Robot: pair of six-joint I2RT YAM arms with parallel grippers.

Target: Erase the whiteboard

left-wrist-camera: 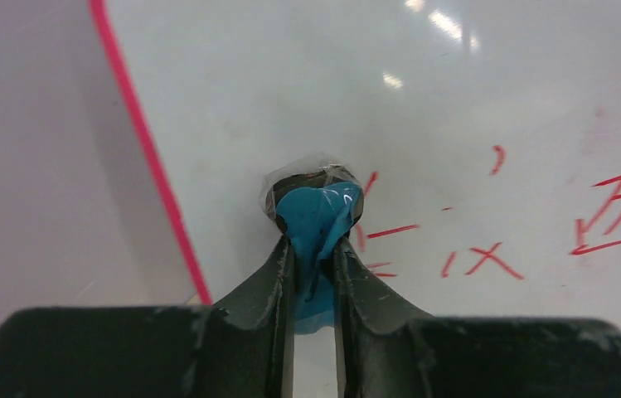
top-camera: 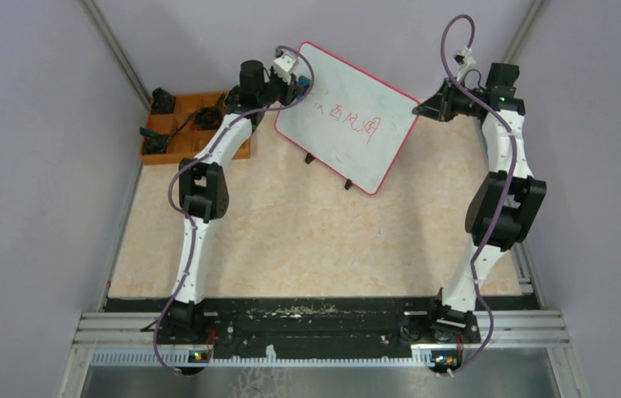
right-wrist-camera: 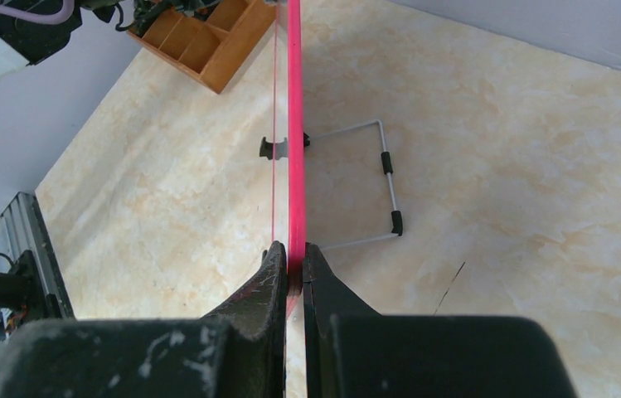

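1. Top external camera looks steeply down from above and behind the arm bases [top-camera: 181, 319], taking in the whole table [top-camera: 307, 236] and the propped whiteboard [top-camera: 348, 116].
2. Left wrist camera, pressed close to the whiteboard's face, looks past its own fingers [left-wrist-camera: 264, 290] at red writing [left-wrist-camera: 489, 261].
3. Right wrist camera sights edge-on along the whiteboard toward the orange tray [right-wrist-camera: 207, 46], which the overhead view shares.

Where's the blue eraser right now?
In the top view, the blue eraser is pinched in the left jaws at the whiteboard's upper left corner, right beside the red writing.
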